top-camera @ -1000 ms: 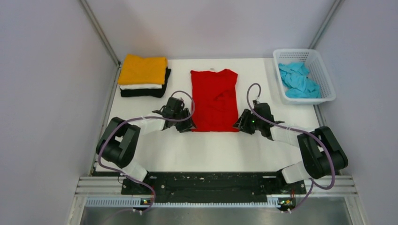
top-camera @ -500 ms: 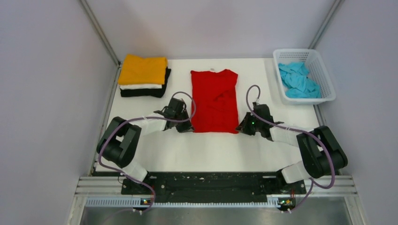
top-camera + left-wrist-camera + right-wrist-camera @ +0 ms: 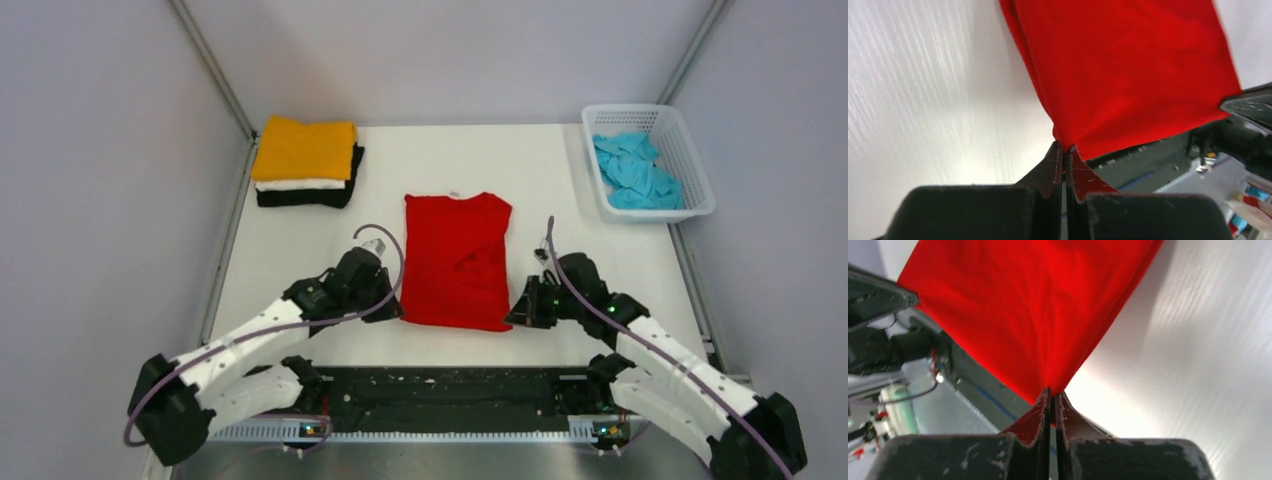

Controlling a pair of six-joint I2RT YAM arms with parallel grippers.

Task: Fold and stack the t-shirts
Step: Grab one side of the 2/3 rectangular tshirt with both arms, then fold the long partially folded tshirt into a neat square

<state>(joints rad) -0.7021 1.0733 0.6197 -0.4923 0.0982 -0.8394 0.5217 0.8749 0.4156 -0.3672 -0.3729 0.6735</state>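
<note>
The red t-shirt (image 3: 458, 258), sleeves folded in, lies stretched in the middle of the table, its hem near the front edge. My left gripper (image 3: 398, 312) is shut on its near left hem corner (image 3: 1064, 145). My right gripper (image 3: 512, 318) is shut on its near right hem corner (image 3: 1050, 389). Both corners are lifted, and the cloth hangs taut between them. The folded orange-yellow t-shirt (image 3: 305, 148) tops a stack on the white t-shirt (image 3: 300, 184) and the black t-shirt (image 3: 305, 197) at the back left. The light blue t-shirt (image 3: 636, 172) lies crumpled in the basket.
The white lattice basket (image 3: 690, 160) stands at the back right by the wall. The black rail of the arm bases (image 3: 450, 385) runs along the near edge, just below the shirt's hem. White table (image 3: 300, 250) shows left and right of the shirt.
Both grippers have pulled the red shirt's hem corners toward the near edge, and the whole shirt has slid nearer. Both arms have stretched out higher and closer to the bases.
</note>
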